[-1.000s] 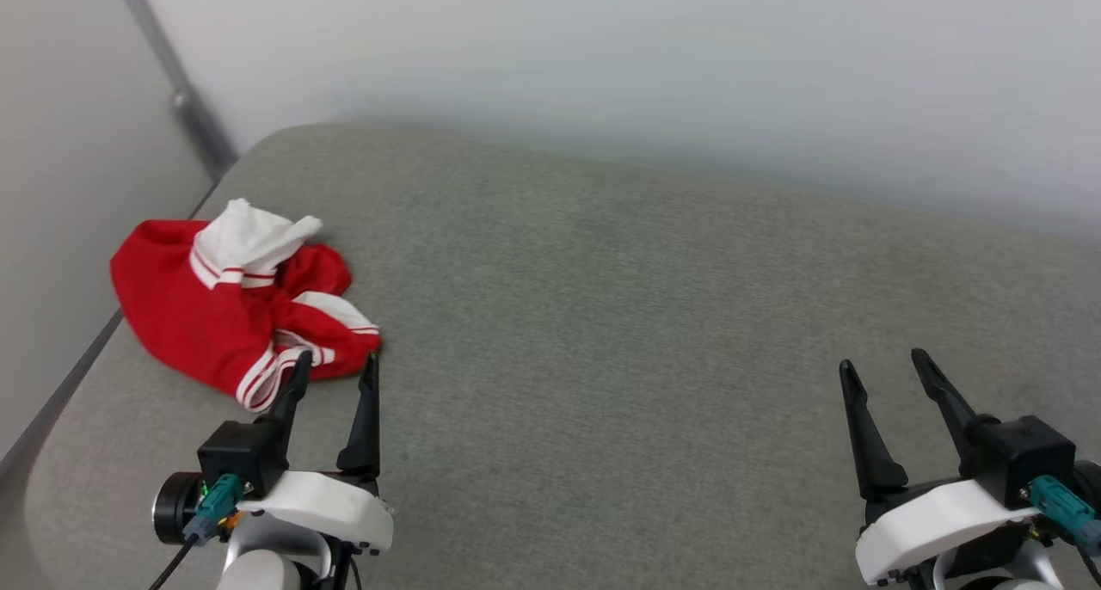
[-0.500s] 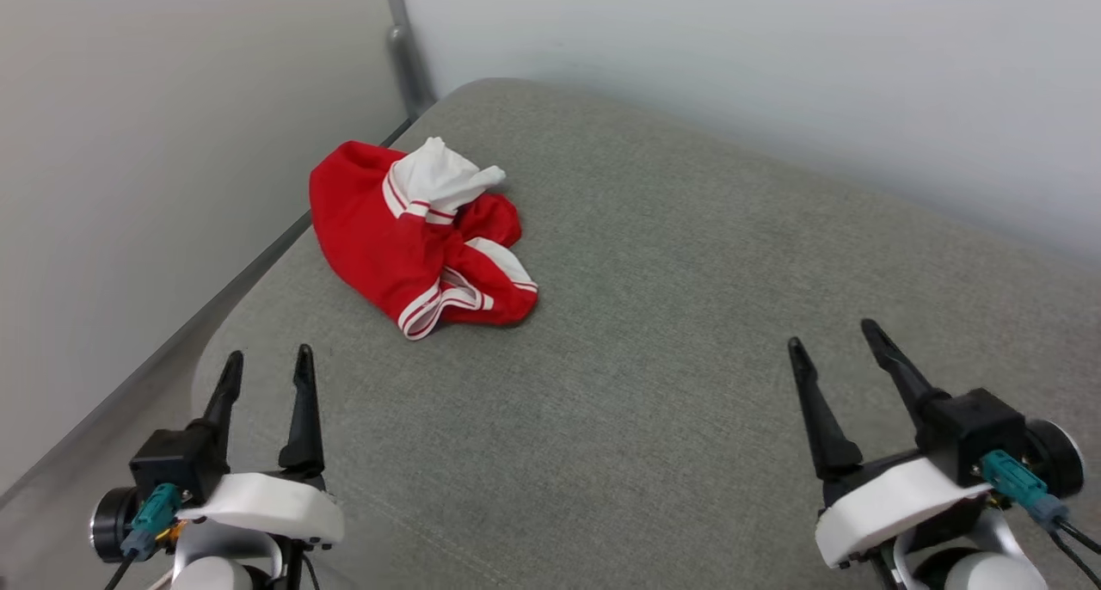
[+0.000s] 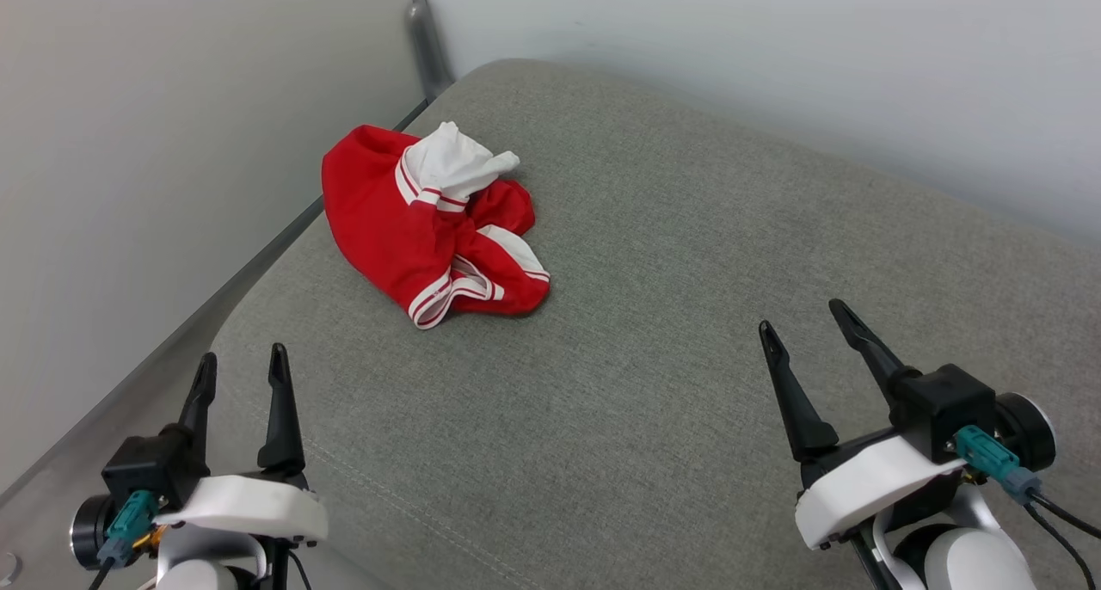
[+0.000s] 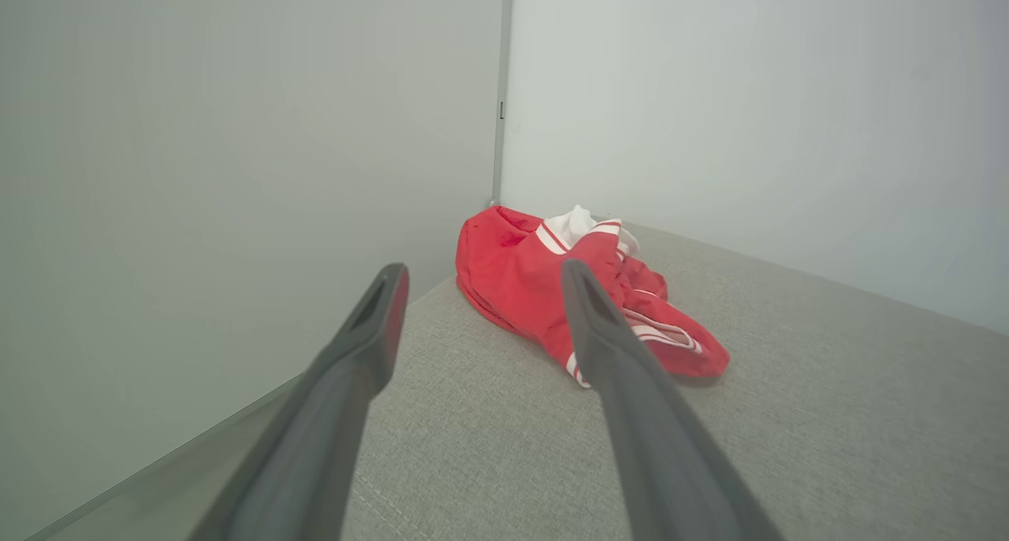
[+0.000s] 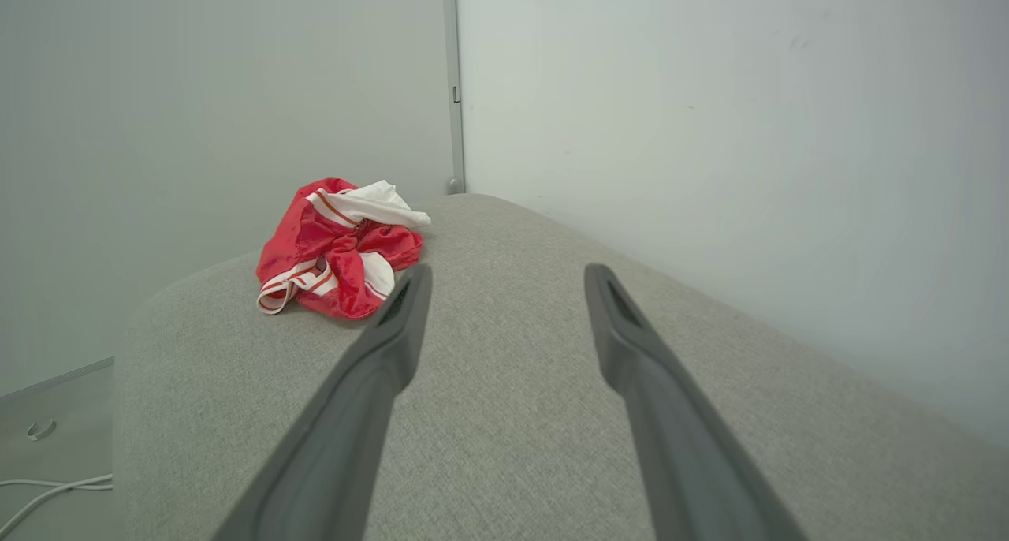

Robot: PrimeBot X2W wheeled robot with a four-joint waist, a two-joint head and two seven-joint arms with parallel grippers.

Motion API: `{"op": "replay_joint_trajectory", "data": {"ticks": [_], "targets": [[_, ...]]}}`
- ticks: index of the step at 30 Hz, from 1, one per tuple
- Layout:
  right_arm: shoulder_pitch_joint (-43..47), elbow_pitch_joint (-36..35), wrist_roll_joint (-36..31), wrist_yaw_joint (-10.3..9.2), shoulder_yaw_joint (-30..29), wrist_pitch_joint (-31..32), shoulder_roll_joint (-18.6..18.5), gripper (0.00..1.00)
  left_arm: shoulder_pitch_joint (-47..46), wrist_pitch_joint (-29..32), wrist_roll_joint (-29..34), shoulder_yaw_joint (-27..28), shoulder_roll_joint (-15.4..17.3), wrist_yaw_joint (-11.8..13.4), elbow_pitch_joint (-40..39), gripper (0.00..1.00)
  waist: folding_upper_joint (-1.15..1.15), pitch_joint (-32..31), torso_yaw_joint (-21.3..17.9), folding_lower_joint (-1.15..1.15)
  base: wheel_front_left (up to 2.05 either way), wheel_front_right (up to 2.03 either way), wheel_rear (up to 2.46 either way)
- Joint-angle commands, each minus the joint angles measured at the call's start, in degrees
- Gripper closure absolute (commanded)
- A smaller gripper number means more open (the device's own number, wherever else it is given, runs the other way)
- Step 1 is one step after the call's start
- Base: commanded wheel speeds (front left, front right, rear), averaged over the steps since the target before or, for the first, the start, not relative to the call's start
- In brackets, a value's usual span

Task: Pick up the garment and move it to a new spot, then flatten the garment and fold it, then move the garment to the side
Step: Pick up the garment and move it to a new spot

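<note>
The garment (image 3: 430,229) lies crumpled in a heap on the far left corner of the grey cushion (image 3: 688,229), one white sleeve on top and a striped hem curling toward the cushion's near side. Both pincers hang spread wide and empty: the left pincer (image 3: 242,355) over the cushion's near left edge, the right pincer (image 3: 800,315) over its near right part, each well apart from the cloth.

The pickup looks not yet begun. The left pincer seems better placed, since the heap sits almost straight ahead of it. It should come down on the thick red bunch at the heap's middle rather than the loose hem, bite several layers without catching the cushion's cover, then lift clear before carrying the garment toward the cushion's bare middle.
</note>
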Motion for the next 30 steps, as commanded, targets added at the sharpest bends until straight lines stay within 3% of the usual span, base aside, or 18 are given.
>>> {"op": "replay_joint_trajectory", "data": {"ticks": [1,6,13,15,16,25,30], "targets": [[-0.6,0.0,0.4,-0.04,-0.4,-0.4,0.0,0.00,-1.8,-0.1,0.0,-0.1,0.1,-0.5,0.5,0.00,0.00,0.1,-0.1,0.00,0.00,0.00,0.00],[0.9,-1.9,0.0,-0.05,-2.5,0.3,0.0,0.00,-8.4,1.3,-1.1,-1.9,0.2,-1.3,2.5,0.00,0.00,1.9,-0.4,0.00,0.00,0.00,0.00],[-2.4,-5.1,-1.9,-0.06,-1.5,2.0,-0.3,0.00,-20.4,7.6,-5.2,-0.9,3.4,-2.0,5.0,0.00,0.00,9.1,-6.8,0.00,0.00,0.00,0.00],[-4.4,-6.0,-2.3,-0.05,-1.5,2.1,-0.7,0.00,-25.5,14.5,-8.0,-0.7,6.2,-2.5,8.0,0.00,0.00,12.9,-10.2,0.00,0.00,0.00,0.00],[-4.4,-6.0,-2.3,-0.05,-1.5,2.1,-0.7,0.00,-25.5,14.5,-8.0,-0.7,6.2,-2.5,8.0,0.00,0.00,12.9,-10.2,0.00,0.00,0.00,0.00],[-9.5,-4.9,-1.5,-0.04,-2.4,-1.3,-0.4,0.00,-35.6,39.3,-16.1,0.9,17.4,-2.8,19.8,0.00,0.00,22.7,-18.6,0.00,0.00,0.00,0.00],[-11.8,-2.9,-1.0,-0.04,-1.6,-3.3,-0.1,0.00,-38.2,48.9,-19.6,2.1,21.0,-2.5,25.7,0.00,0.00,25.9,-21.4,0.00,0.00,0.00,0.00]]}}
